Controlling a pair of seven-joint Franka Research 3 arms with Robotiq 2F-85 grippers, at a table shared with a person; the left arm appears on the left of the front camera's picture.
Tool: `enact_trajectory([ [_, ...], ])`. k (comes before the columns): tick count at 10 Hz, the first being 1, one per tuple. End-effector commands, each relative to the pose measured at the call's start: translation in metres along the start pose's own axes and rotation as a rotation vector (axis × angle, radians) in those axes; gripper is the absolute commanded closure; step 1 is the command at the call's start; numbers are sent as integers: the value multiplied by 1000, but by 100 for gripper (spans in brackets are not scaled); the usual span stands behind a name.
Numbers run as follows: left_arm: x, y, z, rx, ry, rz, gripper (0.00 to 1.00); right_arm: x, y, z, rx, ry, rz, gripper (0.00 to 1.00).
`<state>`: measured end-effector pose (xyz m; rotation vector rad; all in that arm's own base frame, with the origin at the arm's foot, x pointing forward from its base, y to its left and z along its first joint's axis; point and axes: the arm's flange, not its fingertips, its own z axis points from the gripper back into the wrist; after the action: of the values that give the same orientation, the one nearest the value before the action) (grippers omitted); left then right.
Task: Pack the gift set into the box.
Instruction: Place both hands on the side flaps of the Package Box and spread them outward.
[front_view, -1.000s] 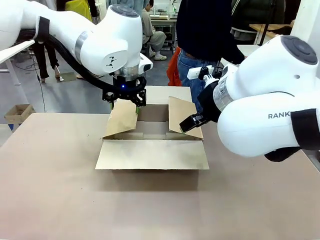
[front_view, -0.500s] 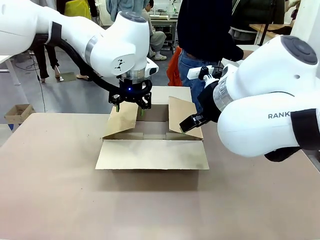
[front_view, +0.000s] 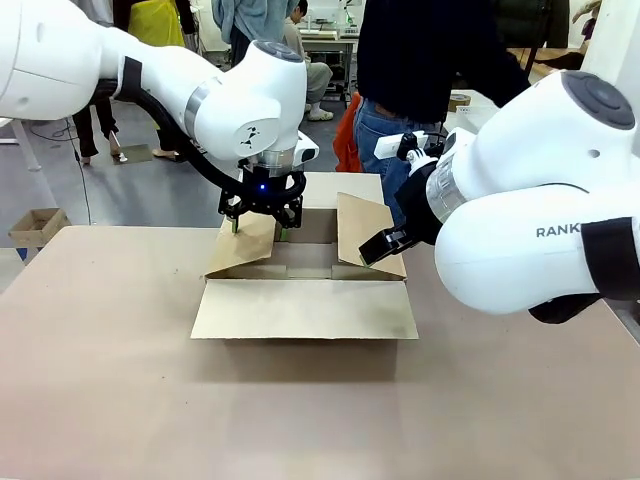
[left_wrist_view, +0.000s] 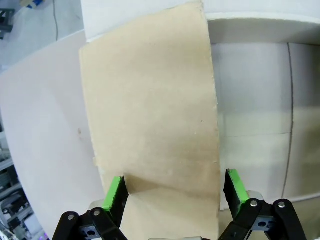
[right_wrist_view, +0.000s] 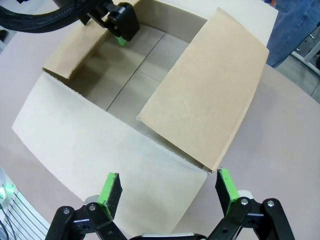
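The box (front_view: 300, 310) stands open in the middle of the table, its front flap lying flat toward me and its inside bare (right_wrist_view: 135, 80). My left gripper (front_view: 261, 228) hangs open over the tilted left flap (front_view: 245, 250). In the left wrist view that flap (left_wrist_view: 150, 110) runs between the green pads (left_wrist_view: 116, 192) of my left gripper (left_wrist_view: 175, 190). At the box's right side my right gripper (front_view: 385, 243) is open (right_wrist_view: 167, 190) just above the corner of the raised right flap (right_wrist_view: 205, 95). The gift set is out of view.
A person (front_view: 420, 60) stands at the far side right behind the box. The brown table (front_view: 120, 400) stretches wide in front and to the left. A small carton (front_view: 35, 225) sits on the floor beyond the table's left edge.
My left gripper has moved right and a little down onto the left flap. The right arm has stayed still.
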<state>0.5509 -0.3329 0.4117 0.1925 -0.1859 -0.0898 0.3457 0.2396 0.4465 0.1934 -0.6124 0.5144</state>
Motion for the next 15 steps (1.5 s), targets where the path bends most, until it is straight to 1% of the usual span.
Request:
enact_trajectory([
  [1, 1, 2, 9, 71, 9, 7, 0, 0, 4, -1, -5, -5, -12, 0],
  [2, -2, 5, 14, 99, 3, 22, 0, 0, 4, -1, -5, -5, -12, 0],
  [3, -3, 9, 19, 170, -6, 45, 0, 0, 4, -1, -5, -5, -12, 0],
  [4, -2, 14, 22, 196, 0, 39, 0, 0, 4, -1, -5, -5, -12, 0],
  [6, -2, 22, 25, 223, 7, 43, 0, 0, 4, -1, -5, -5, -12, 0],
  [8, -4, 33, 38, 220, -28, 65, 0, 0, 4, -1, -5, -5, -12, 0],
  [10, -6, 58, 55, 201, -73, 140, 0, 0, 4, -1, -5, -5, -12, 0],
  [12, -6, 88, 61, 158, -81, 193, 0, 0, 4, -1, -5, -5, -12, 0],
  [13, -7, 108, 59, 119, -74, 221, 0, 0, 4, -1, -5, -5, -12, 0],
  [15, -9, 136, 44, -49, -17, 207, 0, 0, 4, -1, -5, -5, -12, 0],
])
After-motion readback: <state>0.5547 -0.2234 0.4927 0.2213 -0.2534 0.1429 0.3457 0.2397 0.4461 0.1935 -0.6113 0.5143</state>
